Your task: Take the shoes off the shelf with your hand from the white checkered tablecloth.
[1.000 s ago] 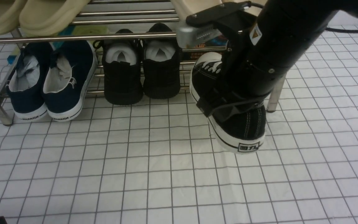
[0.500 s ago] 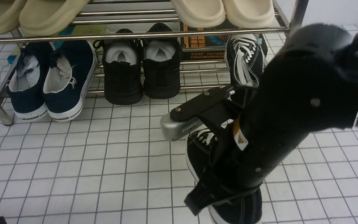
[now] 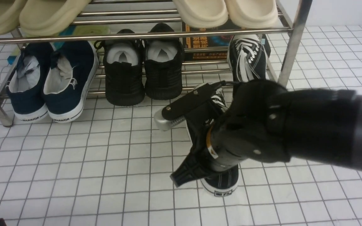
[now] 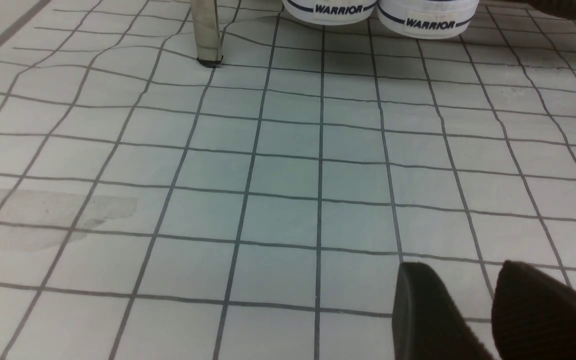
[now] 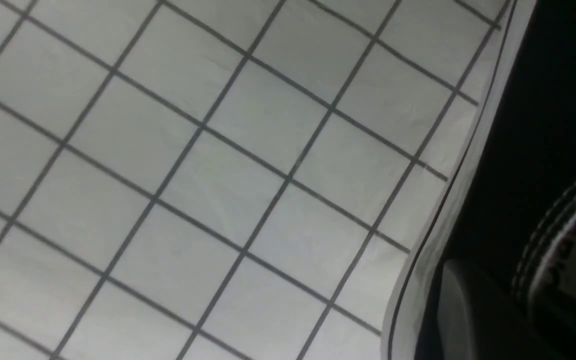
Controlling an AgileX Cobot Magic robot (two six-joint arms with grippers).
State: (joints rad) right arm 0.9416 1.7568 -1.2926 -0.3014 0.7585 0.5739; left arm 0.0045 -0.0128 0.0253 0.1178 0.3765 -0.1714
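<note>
Vs 0.5 s ago: hand [image 3: 218, 138], fingers still wrapped on one sneaker [image 3: 221, 185], has swung flatter. That sneaker is now just over the tablecloth [image 3: 105, 163] in front of the shelf [image 3: 289, 47]. 2nd sneaker [image 3: 247, 59] unmoved on lower rail. L gripper [image 4: 463, 270] fingers apart, empty.

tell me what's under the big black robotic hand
A black canvas sneaker with white laces, held just over the white checkered tablecloth. Only its white-edged heel and some laces show past the large black robotic hand, which hides the shoe's middle and how it is held.
</note>
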